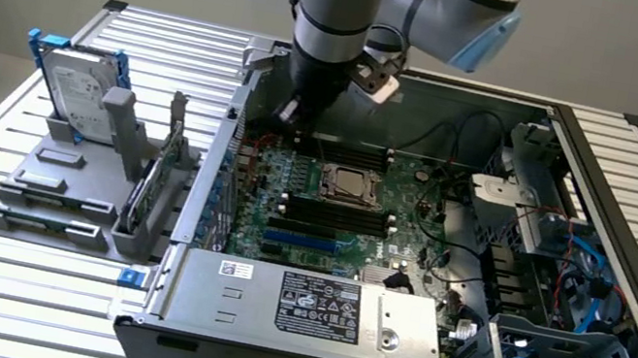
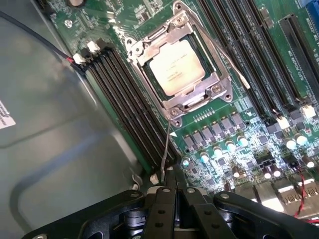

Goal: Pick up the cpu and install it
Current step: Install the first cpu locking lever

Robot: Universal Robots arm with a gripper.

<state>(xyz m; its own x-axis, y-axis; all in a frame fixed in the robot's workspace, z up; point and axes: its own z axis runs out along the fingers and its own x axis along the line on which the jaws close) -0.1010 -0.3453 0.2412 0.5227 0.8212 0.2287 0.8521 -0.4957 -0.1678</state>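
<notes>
The cpu (image 2: 177, 67) lies flat in the motherboard's socket (image 2: 219, 92), its pale metal top showing through the closed metal frame. In the exterior view the cpu (image 1: 351, 185) sits mid-board inside the open computer case. My gripper (image 2: 173, 175) is shut and hovers over the board beside the memory slots, apart from the cpu. A thin wire lever (image 2: 165, 149) runs from the socket's corner to my fingertips; it is not pinched. In the exterior view my gripper (image 1: 290, 115) hangs at the board's rear corner, toward the exterior view's left.
Black memory slots (image 2: 127, 99) flank the socket on both sides. The case wall (image 2: 55, 149) stands close beside my gripper. A hard drive (image 1: 82, 93) with a blue frame stands on a grey holder (image 1: 54, 191) outside the case. The power supply (image 1: 310, 308) fills the left half of the case's front.
</notes>
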